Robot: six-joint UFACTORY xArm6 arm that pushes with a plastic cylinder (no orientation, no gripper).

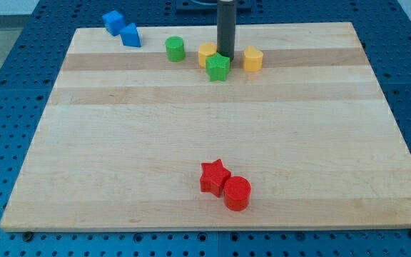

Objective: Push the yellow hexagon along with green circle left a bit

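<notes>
The green circle [175, 48] stands near the view's top, left of centre. Right of it sits a yellow block [206, 53], touching a green star [218, 68] just below it. A second yellow block [252, 58] sits apart further right. The left one of the two yellow blocks is the hexagon. The dark rod comes down from the view's top, and my tip [225, 56] rests between the two yellow blocks. It is against the right side of the left yellow block and just above the green star.
A blue cube [113, 21] and a blue triangle [130, 35] sit together at the board's top left corner. A red star [214, 175] and a red circle [237, 193] touch each other near the view's bottom centre. The wooden board [377, 143] lies on a blue perforated table.
</notes>
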